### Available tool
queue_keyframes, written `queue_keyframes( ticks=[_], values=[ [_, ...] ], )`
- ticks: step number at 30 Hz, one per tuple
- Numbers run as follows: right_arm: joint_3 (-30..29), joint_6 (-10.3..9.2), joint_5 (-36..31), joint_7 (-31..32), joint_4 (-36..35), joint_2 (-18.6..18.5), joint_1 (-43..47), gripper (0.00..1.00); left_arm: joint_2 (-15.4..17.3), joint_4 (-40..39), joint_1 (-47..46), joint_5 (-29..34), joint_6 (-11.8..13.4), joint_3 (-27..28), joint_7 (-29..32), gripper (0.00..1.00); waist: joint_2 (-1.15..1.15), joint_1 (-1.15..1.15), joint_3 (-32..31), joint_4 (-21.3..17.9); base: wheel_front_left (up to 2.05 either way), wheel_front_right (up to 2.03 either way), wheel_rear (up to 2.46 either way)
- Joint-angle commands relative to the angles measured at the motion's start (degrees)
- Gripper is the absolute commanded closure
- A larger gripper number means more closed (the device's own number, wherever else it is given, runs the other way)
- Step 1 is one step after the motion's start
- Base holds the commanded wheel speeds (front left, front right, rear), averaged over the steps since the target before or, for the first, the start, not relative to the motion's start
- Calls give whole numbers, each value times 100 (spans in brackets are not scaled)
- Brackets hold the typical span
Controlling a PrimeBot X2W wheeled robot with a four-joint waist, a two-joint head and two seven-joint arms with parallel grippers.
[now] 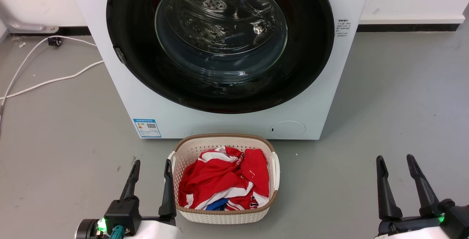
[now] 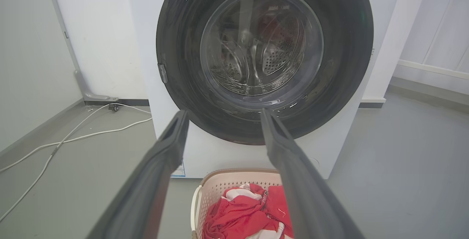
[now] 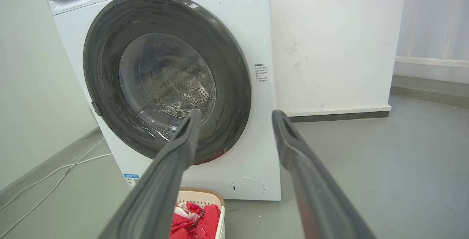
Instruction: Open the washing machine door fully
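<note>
The washing machine door [image 1: 220,41] sits shut, flush on the washing machine [image 1: 220,121], far ahead of 2 released, empty grippers; its latch tab [image 1: 119,55] on the left rim lies nearer the left gripper [image 1: 152,162] than the right gripper [image 1: 394,157].

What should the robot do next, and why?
Probably lift the left gripper toward the small catch at the left edge of the washing machine door: it looks shut, and this open gripper sits low, apart from it, on that side.
</note>
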Motion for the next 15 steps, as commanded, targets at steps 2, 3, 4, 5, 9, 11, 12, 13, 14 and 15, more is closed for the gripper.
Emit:
queue_keyframes(
  ticks=[2, 3, 4, 5, 9, 11, 12, 13, 14, 15],
  values=[
    [11, -1, -59, -12, 28, -1, 41, 0, -11, 15, 45, 15, 4, 3, -16, 0, 0, 0, 0, -4, 0, 0, 0],
    [15, -2, -57, -12, 35, -1, 39, 0, -11, 18, 44, 17, 6, 2, -16, 0, 0, 0, 1, -6, 0, 0, 0],
    [20, -2, -57, -12, 41, -1, 39, 0, -11, 22, 43, 17, 8, 0, -16, 0, 0, 0, 1, -6, 0, 0, 0],
    [21, -2, -61, -12, 44, -1, 38, 0, -11, 26, 41, 18, 9, -3, -16, 0, 0, 0, 1, -6, 0, 0, 0],
    [36, -2, -64, -12, 59, -1, 18, 0, -11, 36, 33, 24, 19, -9, -16, 0, 0, 0, -3, -3, 0, 0, 0],
    [21, -2, 18, -12, 11, -2, -27, 95, -11, 40, 33, 27, 27, -10, -16, 0, 0, 0, -4, -3, 0, 0, 0],
    [7, -2, 170, -12, 30, -1, -24, 100, -11, 40, 34, 26, 30, -13, -16, 0, 0, 0, -4, -5, 0, 0, 0],
    [-3, -2, 389, -12, 41, -2, -36, 100, -11, 41, 36, 27, 34, -11, -16, 0, 0, 0, -5, -9, 0, 0, 0],
    [1, -1, 599, -12, 27, -1, -67, 100, -11, 44, 38, 31, 36, -7, -16, 0, 0, 0, -5, -13, 0, 0, 0],
    [30, -1, 826, -12, 10, 0, -94, 100, -11, 47, 40, 28, 37, -8, -16, 0, 0, 0, -5, -17, 0, 0, 0]
  ],
)
